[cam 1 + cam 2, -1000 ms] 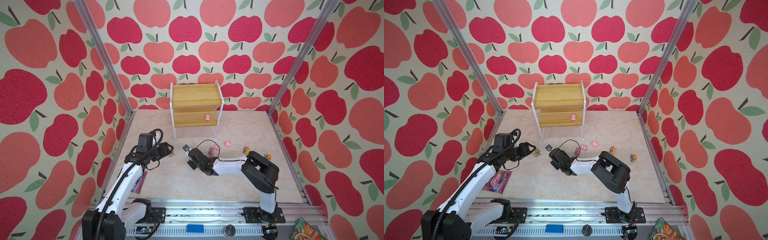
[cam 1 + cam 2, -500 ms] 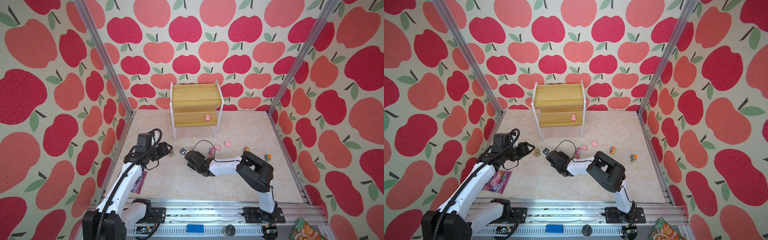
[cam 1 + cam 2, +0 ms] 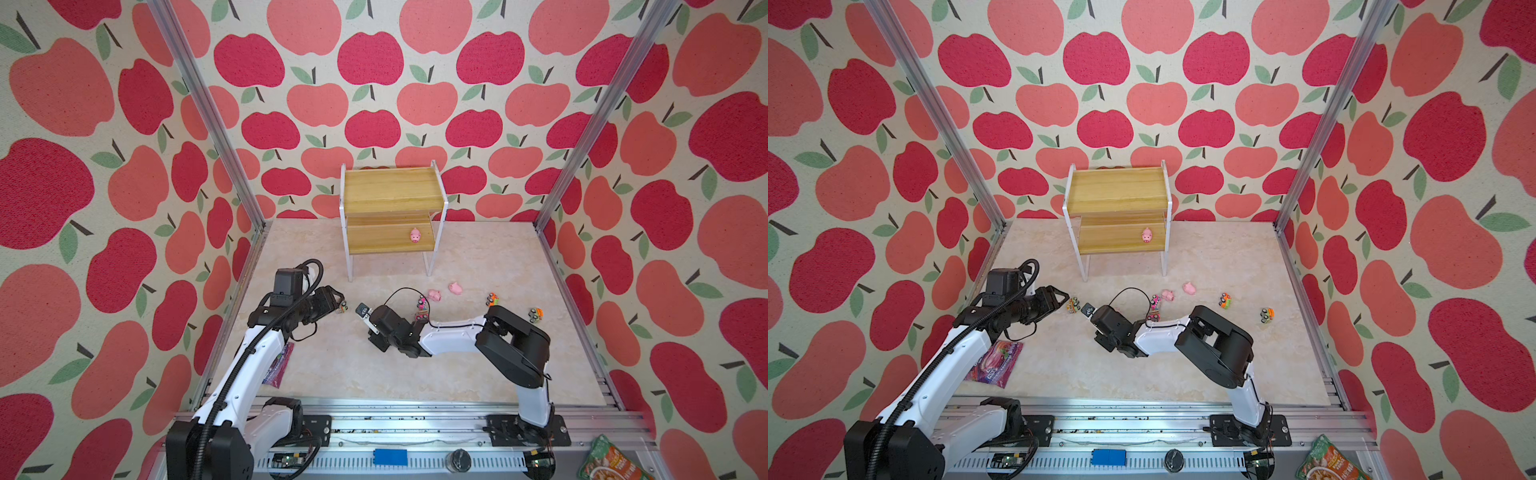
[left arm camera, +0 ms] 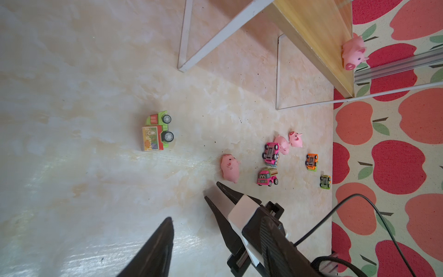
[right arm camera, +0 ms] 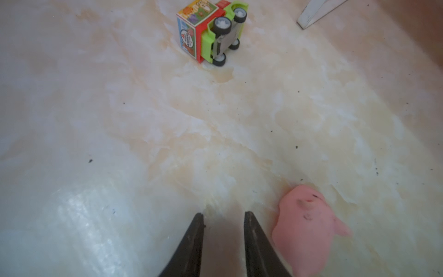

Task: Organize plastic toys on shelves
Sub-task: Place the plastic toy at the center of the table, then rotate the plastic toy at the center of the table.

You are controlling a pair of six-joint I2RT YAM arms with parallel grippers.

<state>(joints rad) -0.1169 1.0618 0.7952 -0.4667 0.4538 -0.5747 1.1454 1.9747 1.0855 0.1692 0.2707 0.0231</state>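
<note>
My right pincer [image 5: 224, 215] sits low on the counter [image 5: 119, 120], jaws narrowly apart and empty. The pink pig [image 5: 309, 227] lies just beside one finger, outside the gap, so closing here would grab nothing or shove it away. My left pincer [image 3: 1065, 296], half-open and empty, could knock the tipped truck [image 3: 1073, 305]. The shelves [image 3: 390, 245] stand far back.

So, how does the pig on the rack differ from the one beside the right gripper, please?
The shelf pig is on the rack, lower board; the table pig lies on the table. The table pig is beside the right gripper, outside its jaws; the shelf pig is far off. Both are pink.
</note>
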